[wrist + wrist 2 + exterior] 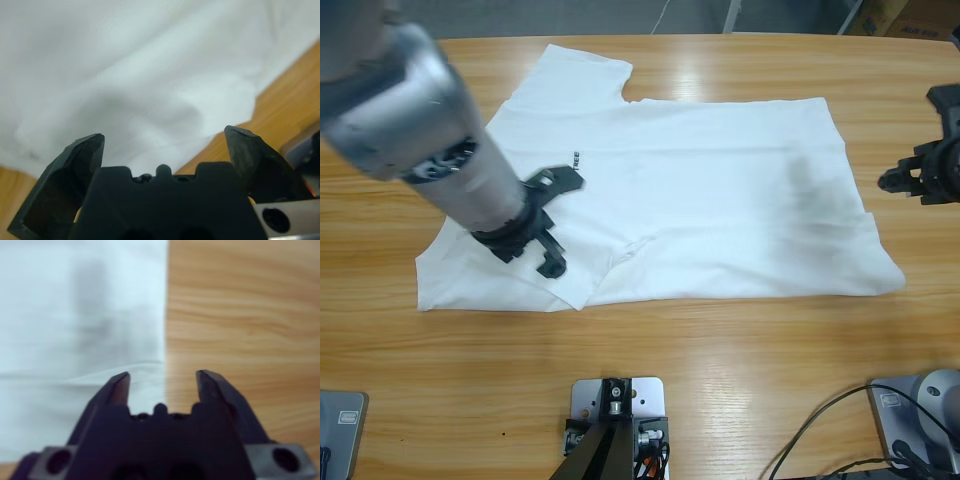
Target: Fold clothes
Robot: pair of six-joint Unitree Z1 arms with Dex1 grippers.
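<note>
Wood-grain desk (720, 370), pale and glossy, carries the whole scene under the fixed overhead camera. Left pincer (548, 222), two black angular jaws spread wide with nothing between them, hangs directly over the white T-shirt (720, 190) near its collar end, close to the small black chest lettering (577, 158). In the left wrist view the same pincer (165, 142) looks onto soft, rumpled white cloth (140, 75), with a folded edge and a strip of bare desk (285, 110) just past the jaw tips. Right pincer (903, 180) stands off the garment, just beside the hem end over bare wood; its jaws are parted and hold nothing. In the right wrist view this pincer (162, 382) straddles the straight hem edge, cloth (75, 315) on one side and wood (240, 315) on the other.

Key relation: the shirt lies flat with its long axis running across the desk, collar and sleeves toward the left arm, hem toward the right arm. One sleeve (575, 65) spreads at the far edge; the near sleeve (470, 280) appears turned in or bunched below the left pincer. Each arm is therefore nearest to its own end of the garment.

Material: thin, limp knit, matte, shallowly creased near the hem; likely to sag and drape when lifted.
</note>
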